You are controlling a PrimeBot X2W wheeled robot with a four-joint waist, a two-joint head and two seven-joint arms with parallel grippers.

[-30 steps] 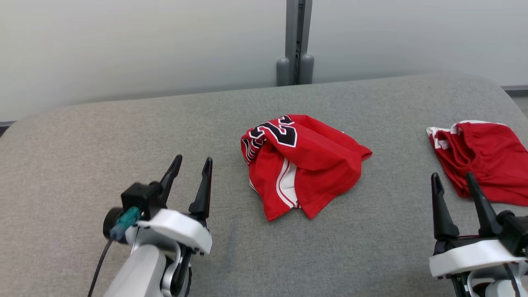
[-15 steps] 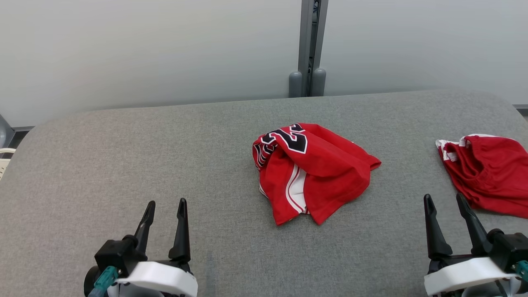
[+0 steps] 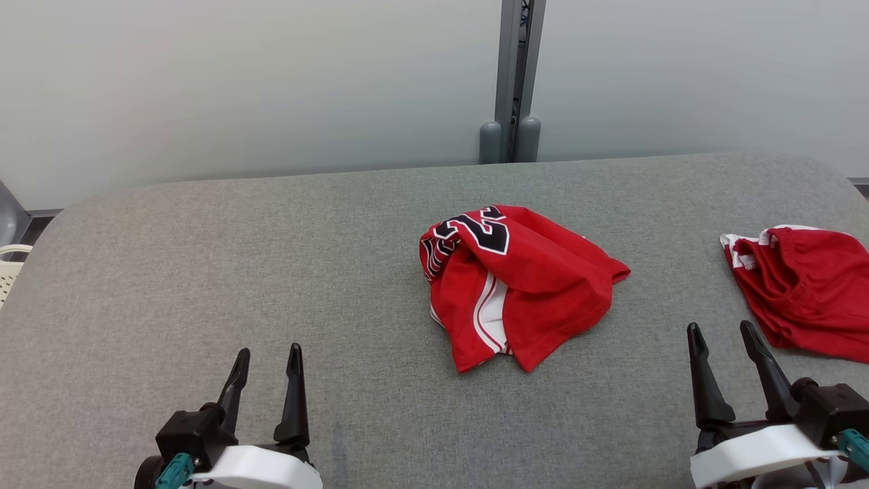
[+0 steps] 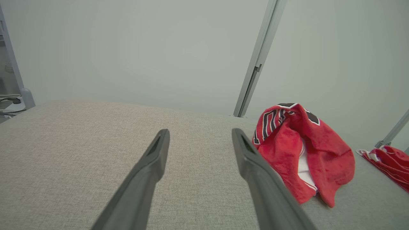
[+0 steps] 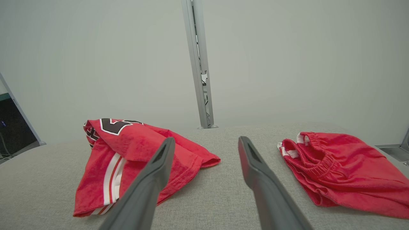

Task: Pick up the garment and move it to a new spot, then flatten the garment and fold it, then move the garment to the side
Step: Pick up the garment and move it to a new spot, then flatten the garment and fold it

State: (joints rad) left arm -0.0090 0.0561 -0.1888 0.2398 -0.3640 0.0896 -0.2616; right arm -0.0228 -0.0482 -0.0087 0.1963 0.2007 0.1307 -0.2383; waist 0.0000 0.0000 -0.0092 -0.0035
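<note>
A crumpled red garment (image 3: 519, 285) with black numerals and white stripes lies bunched in the middle of the grey padded table (image 3: 204, 272); it also appears in the left wrist view (image 4: 303, 153) and the right wrist view (image 5: 134, 153). My left gripper (image 3: 268, 358) stands open at the lower left, well away from the garment, with nothing between its fingers. At the lower right my right gripper (image 3: 721, 334) is open too and holds nothing, set between the garment and a second red piece.
A second red garment with a white-trimmed elastic band (image 3: 801, 288) lies at the table's right edge (image 5: 338, 166). A grey post (image 3: 510, 81) rises behind the table against a pale wall. A white basket edge (image 3: 10, 268) shows at the far left.
The head view has risen and shifted, so the whole scene sits lower and to the right. Both grippers have drawn back toward the bottom edge, the left one furthest. The garment has not moved.
</note>
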